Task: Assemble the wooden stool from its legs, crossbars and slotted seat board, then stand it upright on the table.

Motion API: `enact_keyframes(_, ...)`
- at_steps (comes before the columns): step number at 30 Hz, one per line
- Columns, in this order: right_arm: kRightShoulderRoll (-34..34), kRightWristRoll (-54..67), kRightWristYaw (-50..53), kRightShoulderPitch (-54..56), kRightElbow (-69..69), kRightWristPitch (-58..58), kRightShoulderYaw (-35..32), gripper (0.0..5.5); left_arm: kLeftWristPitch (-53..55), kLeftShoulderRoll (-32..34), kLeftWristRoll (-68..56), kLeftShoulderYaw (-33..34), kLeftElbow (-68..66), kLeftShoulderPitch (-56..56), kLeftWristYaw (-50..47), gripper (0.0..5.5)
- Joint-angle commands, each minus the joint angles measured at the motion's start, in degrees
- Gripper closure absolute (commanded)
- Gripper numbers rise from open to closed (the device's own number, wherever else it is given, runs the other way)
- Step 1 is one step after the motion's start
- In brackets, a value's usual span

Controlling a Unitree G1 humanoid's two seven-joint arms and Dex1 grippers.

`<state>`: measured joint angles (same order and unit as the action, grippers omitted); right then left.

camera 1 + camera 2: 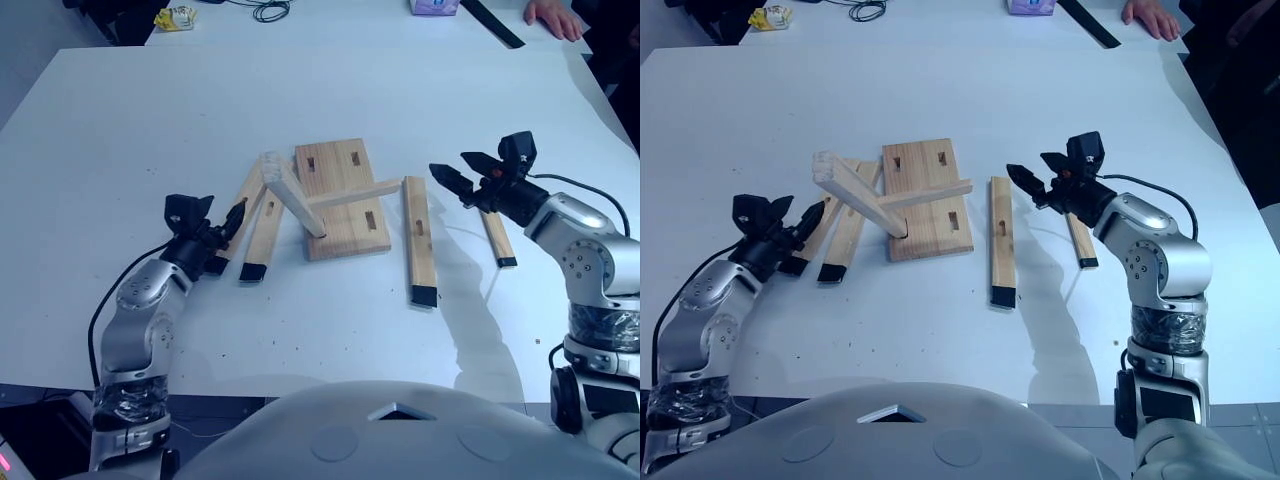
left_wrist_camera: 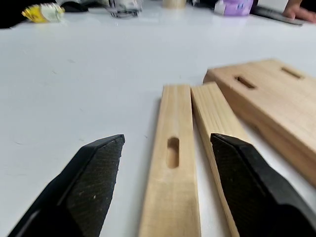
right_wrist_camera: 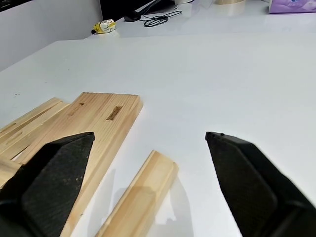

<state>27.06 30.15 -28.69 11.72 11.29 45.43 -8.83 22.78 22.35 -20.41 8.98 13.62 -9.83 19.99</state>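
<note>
The slotted seat board lies flat mid-table. One leg stands tilted in a slot, with a crossbar running off it over the board. Two more legs lie side by side left of the board. My left gripper is open at their near ends, its fingers either side of the slotted leg in the left wrist view. Another leg lies right of the board. A short crossbar lies farther right. My right gripper hovers open above that leg's far end.
The white table has bare room on the left and along the front. At the far edge sit a yellow packet, a cable, a purple box and a black strip. A person's hand rests at the back right.
</note>
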Motion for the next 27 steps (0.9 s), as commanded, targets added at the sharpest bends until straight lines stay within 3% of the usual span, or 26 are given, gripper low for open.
enact_keyframes(1, -0.5, -1.3, 0.1, 1.7, -2.1, -2.2, 0.6, 1.34, 0.9, 0.9, 1.6, -1.2, -2.4, 0.7, 1.2, 2.25)
enact_keyframes(27, -6.8, -2.9, 2.4, 0.8, -4.4, -7.6, 2.4, 1.34, 11.1, 5.5, 0.6, 0.8, -6.9, 0.8, 5.6, 2.25)
